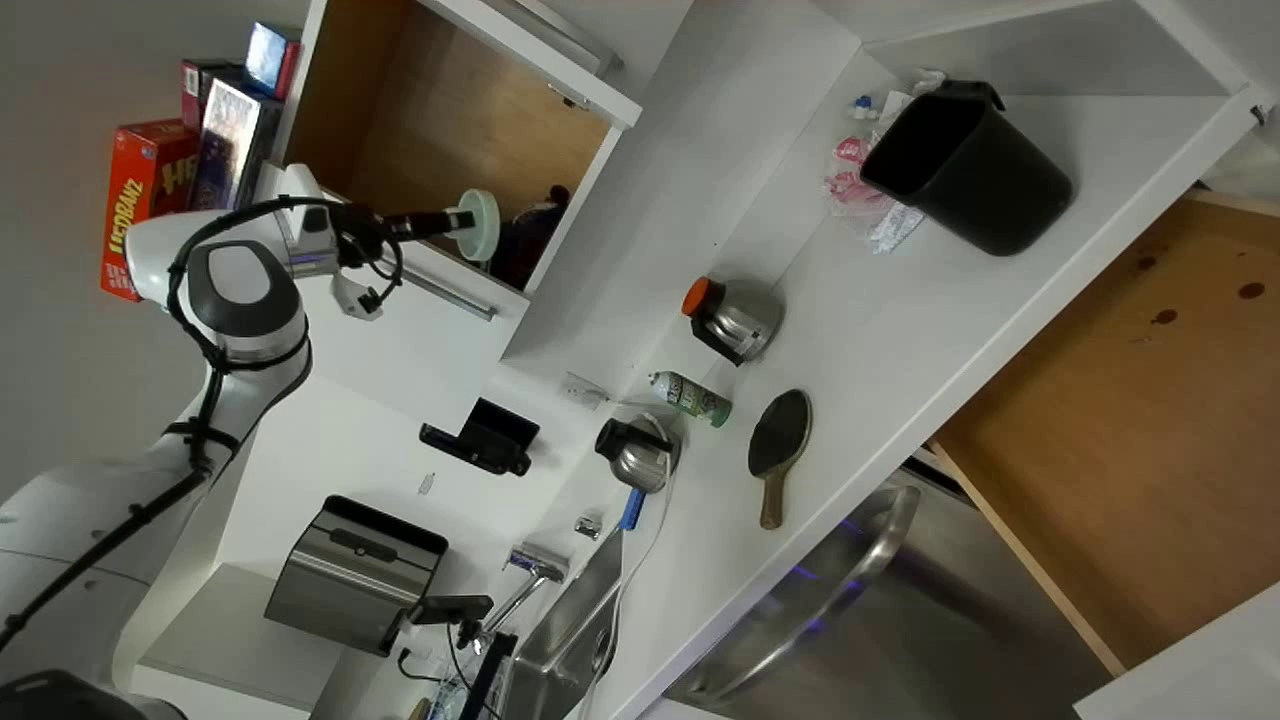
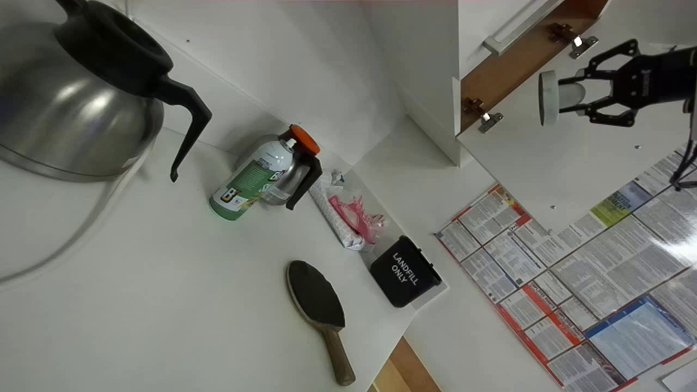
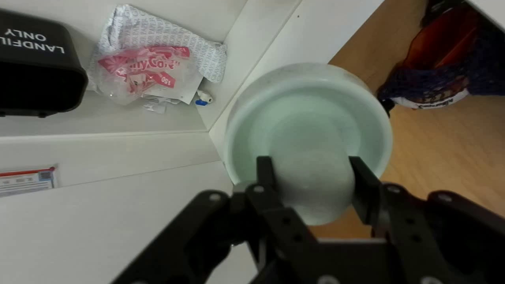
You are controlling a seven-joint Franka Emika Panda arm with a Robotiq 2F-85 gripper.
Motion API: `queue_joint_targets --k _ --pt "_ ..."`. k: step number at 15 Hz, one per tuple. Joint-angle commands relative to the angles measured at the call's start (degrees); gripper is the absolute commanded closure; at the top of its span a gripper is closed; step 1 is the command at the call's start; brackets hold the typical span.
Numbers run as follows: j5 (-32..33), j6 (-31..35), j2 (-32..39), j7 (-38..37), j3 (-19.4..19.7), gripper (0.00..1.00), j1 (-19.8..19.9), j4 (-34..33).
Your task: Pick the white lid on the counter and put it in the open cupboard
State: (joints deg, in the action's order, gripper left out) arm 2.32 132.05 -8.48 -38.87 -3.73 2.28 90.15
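The gripper (image 3: 311,170) clasps the lid (image 3: 309,118) by its knob (image 3: 315,191), holding it in front of the open cupboard (image 1: 450,110).

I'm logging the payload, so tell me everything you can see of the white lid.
The white lid is round and pale, with a slight greenish cast, a raised rim and a thick, rounded knob. It looks smooth, perhaps plastic or ceramic. The gripper holds it aloft by the knob, disc facing outward. In an exterior view it shows against the inside of the open cupboard; whether it is past the front edge, I cannot tell. No other contact is clear.
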Motion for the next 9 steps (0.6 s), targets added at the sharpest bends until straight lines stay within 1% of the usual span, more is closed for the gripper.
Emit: queue_joint_targets --k 1,6,7,9 --pt "1.9 0.1 6.2 -0.1 -1.1 0.76 -1.3 -7.6" --pt "6.6 1.3 12.3 -1.2 -1.4 0.76 -4.4 -12.9" --pt "7.5 1.3 13.1 -1.4 -2.0 0.76 -4.2 -13.5" --pt "9.2 1.2 15.0 -1.9 -2.1 0.76 -5.0 -15.1"
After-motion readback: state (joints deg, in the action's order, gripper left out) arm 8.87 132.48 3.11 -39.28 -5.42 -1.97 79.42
